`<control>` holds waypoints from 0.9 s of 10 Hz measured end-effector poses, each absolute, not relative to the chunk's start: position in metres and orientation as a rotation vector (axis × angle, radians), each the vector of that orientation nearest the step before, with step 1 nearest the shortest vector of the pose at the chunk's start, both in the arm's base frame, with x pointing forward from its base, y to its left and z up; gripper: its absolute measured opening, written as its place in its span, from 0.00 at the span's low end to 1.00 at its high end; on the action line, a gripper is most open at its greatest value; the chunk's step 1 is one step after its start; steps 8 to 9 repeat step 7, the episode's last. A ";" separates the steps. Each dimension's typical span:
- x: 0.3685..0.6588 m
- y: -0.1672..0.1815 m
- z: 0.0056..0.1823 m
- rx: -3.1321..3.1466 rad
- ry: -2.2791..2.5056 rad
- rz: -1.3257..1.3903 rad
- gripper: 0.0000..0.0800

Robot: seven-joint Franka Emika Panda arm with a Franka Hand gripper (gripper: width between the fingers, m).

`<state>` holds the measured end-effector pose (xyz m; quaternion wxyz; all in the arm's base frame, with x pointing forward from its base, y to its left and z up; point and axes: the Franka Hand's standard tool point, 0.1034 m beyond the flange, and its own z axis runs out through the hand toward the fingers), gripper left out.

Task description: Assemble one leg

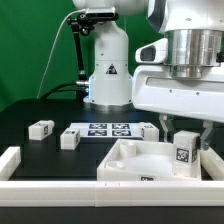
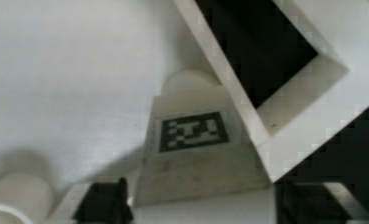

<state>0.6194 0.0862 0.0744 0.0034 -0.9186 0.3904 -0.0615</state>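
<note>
My gripper (image 1: pixel 184 138) is opening around a leg (image 1: pixel 183 152), a small white block with a black-and-white tag facing the camera. The leg stands upright in the right part of the large white tray-like piece (image 1: pixel 125 165). In the wrist view the leg (image 2: pixel 195 140) sits between the two dark fingers (image 2: pixel 110 200) of the gripper (image 2: pixel 207 208), over the tray-like piece's white floor (image 2: pixel 74 90) and next to its raised rim (image 2: pixel 252 70). I cannot tell whether the leg's lower end touches the piece.
Two loose legs (image 1: pixel 40 128) (image 1: pixel 69 139) lie on the black table at the exterior view's left, another (image 1: pixel 147 130) right of the marker board (image 1: pixel 105 129). A white rail (image 1: pixel 10 160) borders the table's front and left. The robot base (image 1: pixel 105 70) stands behind.
</note>
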 end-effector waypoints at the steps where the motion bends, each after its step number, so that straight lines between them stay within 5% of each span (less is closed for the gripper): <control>1: 0.619 0.086 0.074 -2.879 1.224 -0.193 0.76; 9: 0.619 0.086 0.074 -2.880 1.224 -0.192 0.81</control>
